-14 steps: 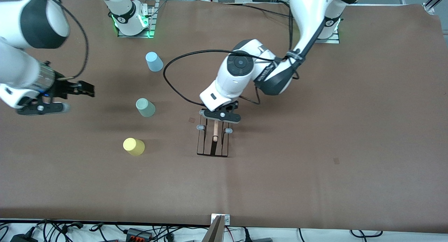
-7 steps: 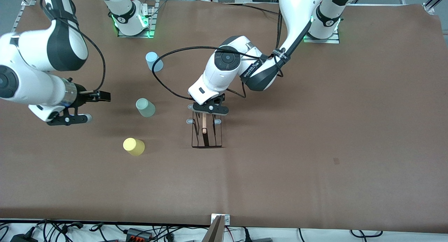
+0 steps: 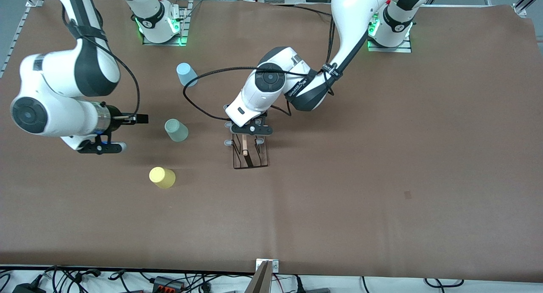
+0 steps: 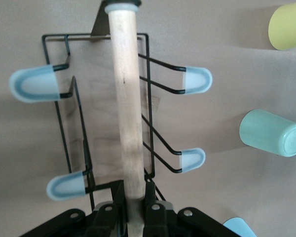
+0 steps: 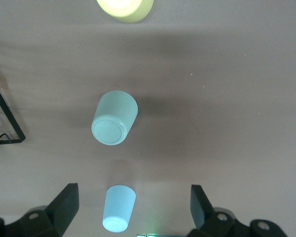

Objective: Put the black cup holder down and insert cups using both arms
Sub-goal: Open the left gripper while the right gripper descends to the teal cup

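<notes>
Front view: I'm placing black cup holder [image 3: 250, 155] mid-table, left gripper [image 3: 248, 134] clamping its wooden handle [image 4: 127, 113]. Right gripper [image 3: 127, 132] spread wide, approaching mint cup [image 3: 176, 130]. Next: releasing rack squarely.

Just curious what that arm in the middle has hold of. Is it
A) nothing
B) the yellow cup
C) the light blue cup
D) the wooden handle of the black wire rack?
D: the left hand is shut on the wooden handle of the black wire rack.
</notes>
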